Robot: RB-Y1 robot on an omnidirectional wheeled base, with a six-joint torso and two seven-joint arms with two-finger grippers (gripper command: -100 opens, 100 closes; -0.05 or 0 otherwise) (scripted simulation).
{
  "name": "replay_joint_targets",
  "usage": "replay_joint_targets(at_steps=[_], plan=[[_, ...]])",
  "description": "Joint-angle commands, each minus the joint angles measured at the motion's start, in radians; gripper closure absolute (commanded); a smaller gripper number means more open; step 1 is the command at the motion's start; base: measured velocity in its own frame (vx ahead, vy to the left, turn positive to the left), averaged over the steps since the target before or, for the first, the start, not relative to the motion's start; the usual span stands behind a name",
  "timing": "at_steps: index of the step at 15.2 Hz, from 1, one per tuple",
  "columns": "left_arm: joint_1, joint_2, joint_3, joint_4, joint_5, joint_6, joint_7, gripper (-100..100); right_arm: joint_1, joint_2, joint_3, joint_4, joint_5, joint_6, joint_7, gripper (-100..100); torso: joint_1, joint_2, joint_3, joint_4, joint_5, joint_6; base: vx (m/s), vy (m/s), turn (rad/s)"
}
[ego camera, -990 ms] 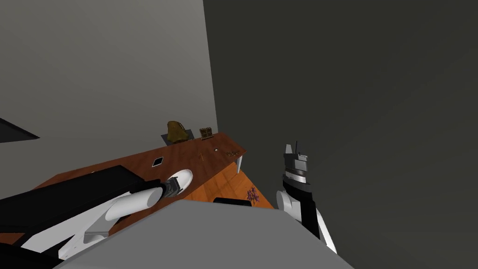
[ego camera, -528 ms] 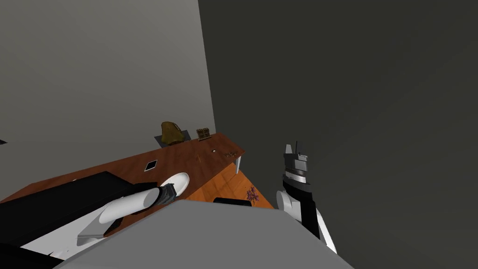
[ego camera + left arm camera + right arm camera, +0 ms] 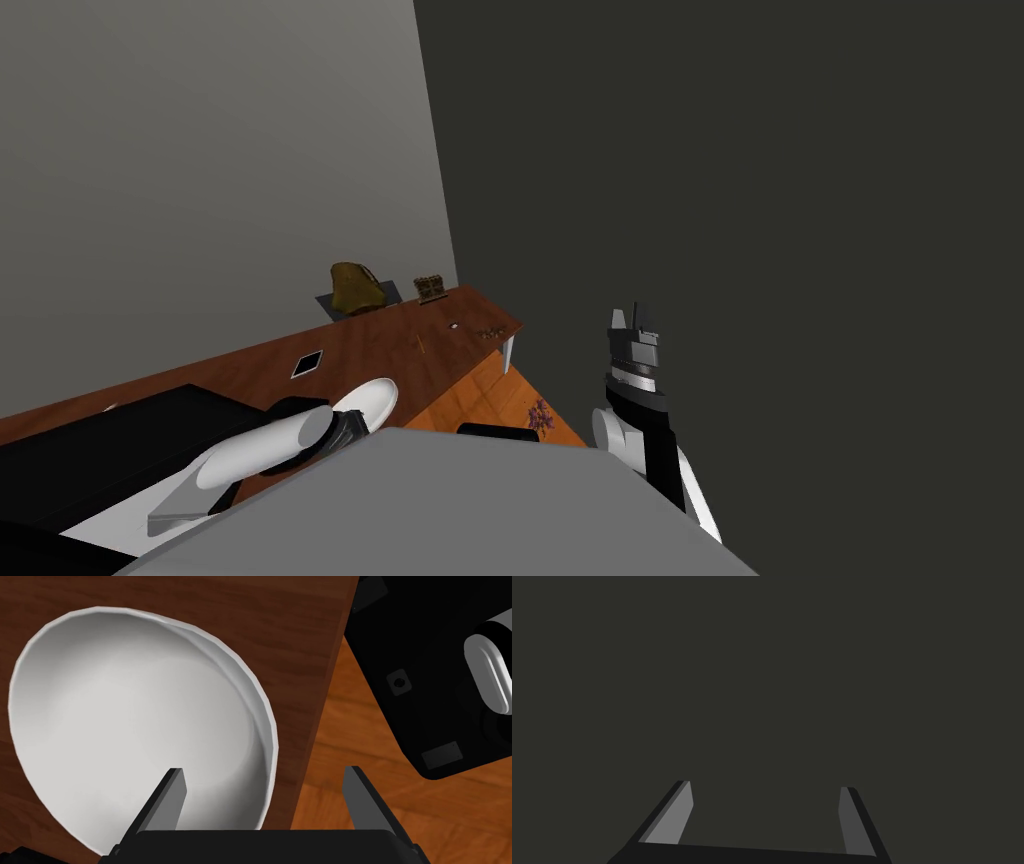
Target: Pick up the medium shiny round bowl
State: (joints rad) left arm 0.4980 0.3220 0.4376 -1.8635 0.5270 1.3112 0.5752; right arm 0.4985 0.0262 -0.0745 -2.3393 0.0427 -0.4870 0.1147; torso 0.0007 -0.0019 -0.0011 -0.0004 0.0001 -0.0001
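Note:
A white round bowl (image 3: 135, 721) sits on the brown wooden table (image 3: 280, 621) close to its front edge; the head view has the bowl (image 3: 368, 402) just past my left forearm. My left gripper (image 3: 262, 791) is open right over the bowl's near rim: one finger hangs above the bowl's inside, the other past the table edge over the floor. The rim runs between the two fingers, untouched. My right gripper (image 3: 632, 318) is held up at my right side, open (image 3: 764, 811) and empty.
A black flat slab (image 3: 110, 455) lies on the table to the left of the bowl. Farther along stand a small dark square (image 3: 308, 364), an olive bag (image 3: 357, 287) and a small crate (image 3: 430, 288). A black base (image 3: 440, 676) stands on the orange floor beside the table.
My view has swung, so the table and its things slide left. My left forearm and gripper have drawn back toward me, staying at the bowl. The right arm is unchanged.

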Motion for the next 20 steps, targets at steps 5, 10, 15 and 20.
replay_joint_targets(at_steps=[5,10,15,20], plan=[[-0.023,-0.002,0.005,0.059,-0.002,0.007,-0.002,-100,0.0,0.0,0.0,0.0,0.0,0.0,0.0,0,0.0,0.002,0.001,0.0,0.0,0.0,0.01,0.009,-0.038],[-0.057,-0.009,-0.003,0.129,-0.021,-0.034,-0.009,-100,0.0,0.0,0.0,0.0,0.0,0.0,0.0,0,-0.001,0.004,0.002,0.001,0.0,0.0,-0.025,0.002,-0.029],[-0.048,-0.008,-0.002,0.116,-0.016,-0.027,-0.01,100,0.0,0.0,0.0,0.0,0.0,0.0,0.0,0,0.0,0.003,0.002,0.001,0.0,0.0,-0.003,0.0,-0.003],[-0.012,0.0,0.008,0.036,0.004,0.021,0.001,100,0.0,0.0,0.0,0.0,0.0,0.0,0.0,0,-0.001,0.002,0.001,0.001,-0.001,-0.001,0.019,-0.002,0.036]])
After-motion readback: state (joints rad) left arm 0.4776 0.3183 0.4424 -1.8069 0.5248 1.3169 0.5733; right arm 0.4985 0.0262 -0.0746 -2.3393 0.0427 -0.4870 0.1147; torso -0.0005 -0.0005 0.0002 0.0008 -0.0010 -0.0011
